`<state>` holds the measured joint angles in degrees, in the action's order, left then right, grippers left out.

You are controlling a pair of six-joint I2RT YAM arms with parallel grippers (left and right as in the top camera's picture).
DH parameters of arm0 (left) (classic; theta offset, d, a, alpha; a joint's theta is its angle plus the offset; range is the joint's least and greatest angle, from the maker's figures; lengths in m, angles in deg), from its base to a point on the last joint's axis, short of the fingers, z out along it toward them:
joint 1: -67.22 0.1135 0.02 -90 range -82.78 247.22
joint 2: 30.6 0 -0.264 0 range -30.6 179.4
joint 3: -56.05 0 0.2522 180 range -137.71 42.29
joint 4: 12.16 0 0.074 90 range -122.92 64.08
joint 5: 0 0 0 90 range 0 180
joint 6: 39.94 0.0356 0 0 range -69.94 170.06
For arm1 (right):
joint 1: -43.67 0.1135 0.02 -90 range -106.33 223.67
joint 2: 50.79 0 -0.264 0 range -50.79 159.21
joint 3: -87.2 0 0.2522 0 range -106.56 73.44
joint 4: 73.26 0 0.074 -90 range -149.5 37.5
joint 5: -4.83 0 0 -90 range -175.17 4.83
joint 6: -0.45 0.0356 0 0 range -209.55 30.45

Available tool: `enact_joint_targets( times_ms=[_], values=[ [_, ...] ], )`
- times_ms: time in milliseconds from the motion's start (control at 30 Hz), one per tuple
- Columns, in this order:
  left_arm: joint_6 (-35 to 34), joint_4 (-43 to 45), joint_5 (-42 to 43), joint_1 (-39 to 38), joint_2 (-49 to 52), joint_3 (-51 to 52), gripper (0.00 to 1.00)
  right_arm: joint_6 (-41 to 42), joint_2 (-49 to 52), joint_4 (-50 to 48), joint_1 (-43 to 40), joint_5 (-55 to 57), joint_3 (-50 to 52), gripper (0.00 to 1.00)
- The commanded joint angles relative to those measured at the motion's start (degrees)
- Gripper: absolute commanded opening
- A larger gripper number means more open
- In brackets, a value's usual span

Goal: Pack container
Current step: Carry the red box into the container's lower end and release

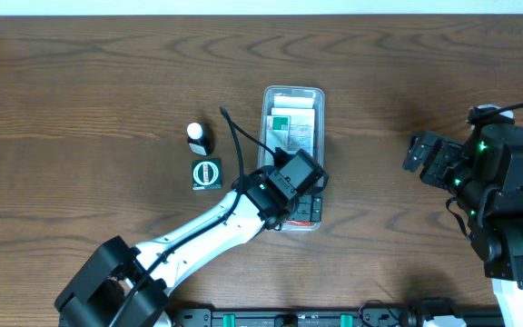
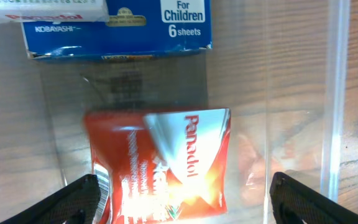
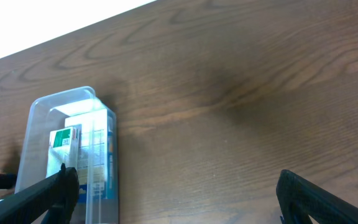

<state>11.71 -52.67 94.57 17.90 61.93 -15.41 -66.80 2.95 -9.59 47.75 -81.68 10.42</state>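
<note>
The clear plastic container (image 1: 268,102) lies lengthwise in the middle of the table. A blue and white box (image 1: 293,125) lies in its far half. My left gripper (image 1: 300,182) hangs over its near half, open. In the left wrist view a red and silver Panadol box (image 2: 166,165) lies on the container floor between the open fingers, apart from both, with the blue box (image 2: 120,25) beyond it. My right gripper (image 1: 422,154) is open and empty over bare table at the right. The container also shows in the right wrist view (image 3: 39,118).
A small dark bottle with a white cap (image 1: 197,138) stands left of the container. A small dark green box with a round white mark (image 1: 207,173) lies just in front of it. The table's far edge runs along the top.
</note>
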Motion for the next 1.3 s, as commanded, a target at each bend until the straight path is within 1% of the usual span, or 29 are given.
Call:
enact_joint_targets(
  times_ms=[0, 167, 300, 433, 533, 700, 900, 1000, 1067, 1100, 1200, 1267],
  values=[
    [-0.1, 0.1, 2.4, -0.2, 0.2, -0.3, 0.97, -0.1, 0.0, 0.1, -0.5, 0.6, -0.3, 0.99],
    [-0.1, 2.3, 4.9, -0.2, -0.3, -0.3, 0.98, -0.1, 0.0, 0.1, -0.5, 0.6, -0.3, 0.99],
    [-0.1, 6.1, 7.9, -0.2, -1.9, -0.3, 0.98, -0.1, 0.0, 0.1, -0.5, 0.6, -0.3, 0.99],
    [0.3, 6.8, 7.7, -0.1, -4.3, -0.3, 0.98, -0.1, 0.0, 0.1, -0.5, 0.6, -0.3, 0.99],
    [0.6, 6.7, 6.0, 0.0, -5.7, -0.3, 0.98, -0.1, 0.0, 0.1, -0.5, 0.6, -0.3, 0.99],
    [4.3, 8.3, 5.1, 0.0, -8.1, -0.3, 0.98, -0.1, 0.0, 0.1, -0.5, 0.6, -0.3, 0.99],
    [17.4, 8.8, 4.2, 0.8, -12.8, -0.3, 0.98, -0.1, 0.0, 0.1, -0.5, 0.6, -0.3, 0.99],
    [22.4, 6.1, -0.5, 2.2, -14.3, -0.3, 0.98, -0.1, 0.0, 0.1, -0.5, 0.6, -0.3, 0.99],
    [26.8, 1.9, -5.5, 3.9, -14.2, -0.3, 1.00, -0.1, 0.0, 0.1, -0.5, 0.6, -0.3, 0.99],
    [28.7, 0.3, -6.9, 4.7, -13.8, -0.3, 0.98, -0.1, 0.0, 0.1, -0.5, 0.6, -0.3, 0.99],
    [34.9, -2.4, -7.2, 7.1, -11.7, -0.3, 0.93, -0.1, 0.0, 0.1, -0.5, 0.6, -0.3, 0.99],
    [38.9, -2.4, -7.2, 8.1, -9.9, -0.3, 0.86, -0.1, 0.0, 0.1, -0.5, 0.6, -0.3, 0.99]
  ],
)
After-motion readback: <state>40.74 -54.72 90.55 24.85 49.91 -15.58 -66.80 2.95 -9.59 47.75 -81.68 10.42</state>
